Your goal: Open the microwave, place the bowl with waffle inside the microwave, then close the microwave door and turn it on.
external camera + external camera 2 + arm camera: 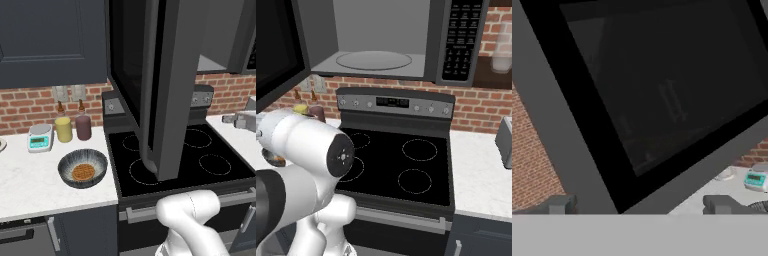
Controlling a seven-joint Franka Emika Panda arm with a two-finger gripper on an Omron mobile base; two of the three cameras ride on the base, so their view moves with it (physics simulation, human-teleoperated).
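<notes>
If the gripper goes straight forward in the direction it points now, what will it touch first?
Most likely the microwave door. In the hand view its black glass and grey frame stand right ahead of the open gripper, between the fingertips. How near it is cannot be judged from this view.

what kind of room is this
A home-style kitchen, rendered rather than real. An over-the-range microwave hangs with its door swung open above a black glass-top stove. Beside the stove, a white marble-look counter backed by red brick holds a bowl with a waffle.
</notes>
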